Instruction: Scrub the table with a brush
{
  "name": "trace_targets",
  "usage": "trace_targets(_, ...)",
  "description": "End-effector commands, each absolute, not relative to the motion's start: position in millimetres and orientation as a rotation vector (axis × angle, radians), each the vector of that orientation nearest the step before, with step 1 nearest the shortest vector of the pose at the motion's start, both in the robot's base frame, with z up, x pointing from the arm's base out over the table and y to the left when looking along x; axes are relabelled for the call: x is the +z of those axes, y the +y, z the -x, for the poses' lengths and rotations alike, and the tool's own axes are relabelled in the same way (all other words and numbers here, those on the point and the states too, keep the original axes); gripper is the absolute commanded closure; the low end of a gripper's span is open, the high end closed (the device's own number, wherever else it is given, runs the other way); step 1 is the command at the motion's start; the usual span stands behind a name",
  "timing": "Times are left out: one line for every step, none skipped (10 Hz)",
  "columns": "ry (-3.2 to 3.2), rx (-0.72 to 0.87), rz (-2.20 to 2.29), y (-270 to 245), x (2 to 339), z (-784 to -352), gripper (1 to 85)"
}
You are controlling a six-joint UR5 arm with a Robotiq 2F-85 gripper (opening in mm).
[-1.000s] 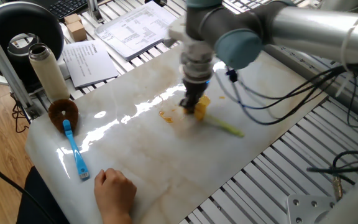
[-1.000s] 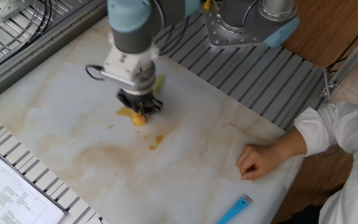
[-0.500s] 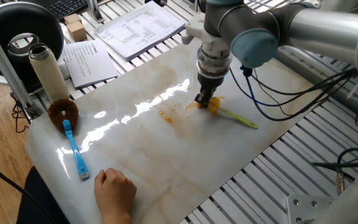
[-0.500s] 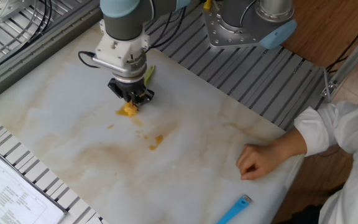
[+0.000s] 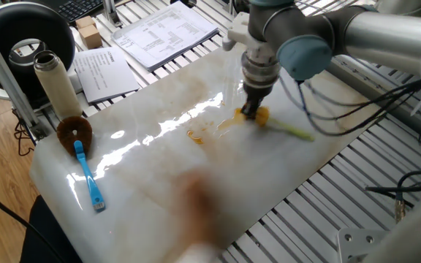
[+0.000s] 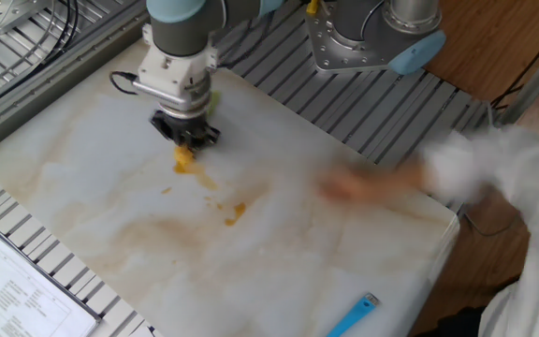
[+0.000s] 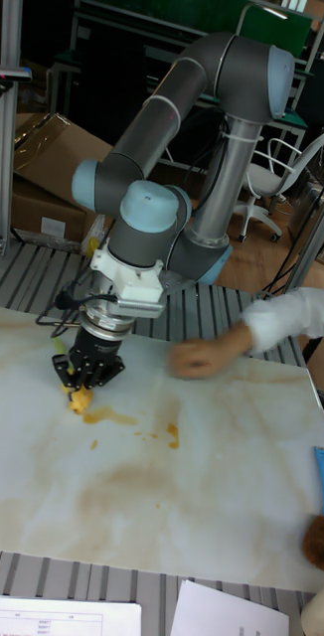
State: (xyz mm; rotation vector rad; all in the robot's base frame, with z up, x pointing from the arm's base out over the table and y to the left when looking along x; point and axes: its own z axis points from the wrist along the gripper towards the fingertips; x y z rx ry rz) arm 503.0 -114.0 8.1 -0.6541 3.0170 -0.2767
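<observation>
The white marble-look table [image 5: 218, 190] [image 6: 344, 253] [image 7: 212, 477] carries orange-brown stains [image 5: 196, 136] [image 6: 235, 212] [image 7: 170, 433] near its middle. My gripper [image 5: 252, 113] [image 6: 183, 142] [image 7: 85, 379] is shut on the brush, pressing its yellow head [image 5: 260, 115] [image 6: 184, 158] [image 7: 80, 399] down on the slab. The thin yellow-green handle [image 5: 292, 132] trails away from the gripper along the surface. The gripper stands a short way from the stains.
A blue-handled brush with a round brown head [image 5: 75, 132] [image 7: 323, 542] lies at one end of the table. A person's hand [image 6: 354, 185] [image 7: 194, 358], blurred, is in motion over the slab. A bottle [image 5: 55, 80] and papers [image 5: 163, 33] sit beyond the edge on the slatted frame.
My gripper has dragged the brush across the slab, away from the orange stains. The person's hand has lifted from the table edge and is sweeping across, blurred.
</observation>
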Motion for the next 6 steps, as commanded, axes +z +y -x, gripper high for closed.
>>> trace_targets(2.995,-0.334,0.752,-139.4,21.4,-502.7,84.0)
trace_targets(2.996,-0.311,0.739,-135.1,22.0,-502.7,84.0)
trace_targets(3.012,-0.262,0.707,-125.3,20.8,-500.0,84.0)
trace_targets(3.023,-0.187,0.658,-106.3,20.1,-498.0,84.0)
trace_targets(3.023,-0.142,0.617,-86.1,18.4,-499.7,84.0)
trace_targets(3.022,-0.09,0.551,-57.7,11.1,-500.4,84.0)
